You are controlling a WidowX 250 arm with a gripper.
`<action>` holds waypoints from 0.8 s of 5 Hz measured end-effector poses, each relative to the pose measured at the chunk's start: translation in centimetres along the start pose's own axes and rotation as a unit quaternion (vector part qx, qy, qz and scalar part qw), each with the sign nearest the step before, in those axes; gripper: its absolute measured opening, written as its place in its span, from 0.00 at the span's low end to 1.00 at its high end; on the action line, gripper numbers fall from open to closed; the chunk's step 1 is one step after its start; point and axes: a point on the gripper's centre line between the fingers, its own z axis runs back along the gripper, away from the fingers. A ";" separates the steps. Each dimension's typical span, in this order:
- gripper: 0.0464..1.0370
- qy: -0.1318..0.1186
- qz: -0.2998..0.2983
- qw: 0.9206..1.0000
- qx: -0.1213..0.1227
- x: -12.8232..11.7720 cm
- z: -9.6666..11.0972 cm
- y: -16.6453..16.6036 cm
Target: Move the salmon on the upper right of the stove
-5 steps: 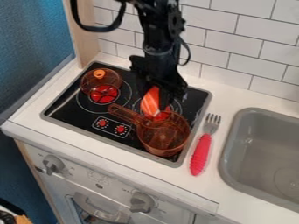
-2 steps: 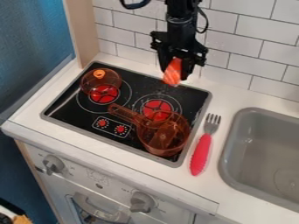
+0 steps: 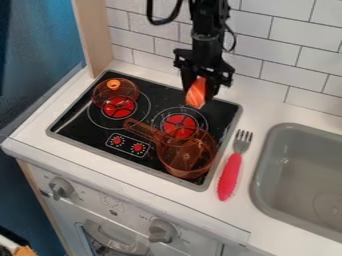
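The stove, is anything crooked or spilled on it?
The see-through orange pan looks off-centre: it sits mostly in front of the red right burner, near the edge of the black stove. No spill shows.

Looks black throughout; has a thick looped cable (image 3: 159, 22) and thinner curved wire (image 3: 234, 41), top centre; broadens, jagged-edged, above the pincer (image 3: 198, 96).

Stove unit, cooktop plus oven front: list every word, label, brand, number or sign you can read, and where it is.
No text readable.
Stovetop: fine marks around the two red dials, too small to read.
Oven front: marks by the right-hand knob, too small to read; small line drawing between the knobs, no readable word.
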 end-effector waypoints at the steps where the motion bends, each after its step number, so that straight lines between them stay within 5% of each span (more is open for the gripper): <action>1: 0.54 0.006 -0.024 1.000 -0.004 0.0 -1.5 -1.3; 4: 0.59 0.005 -0.037 0.999 -0.017 0.6 -1.8 -1.7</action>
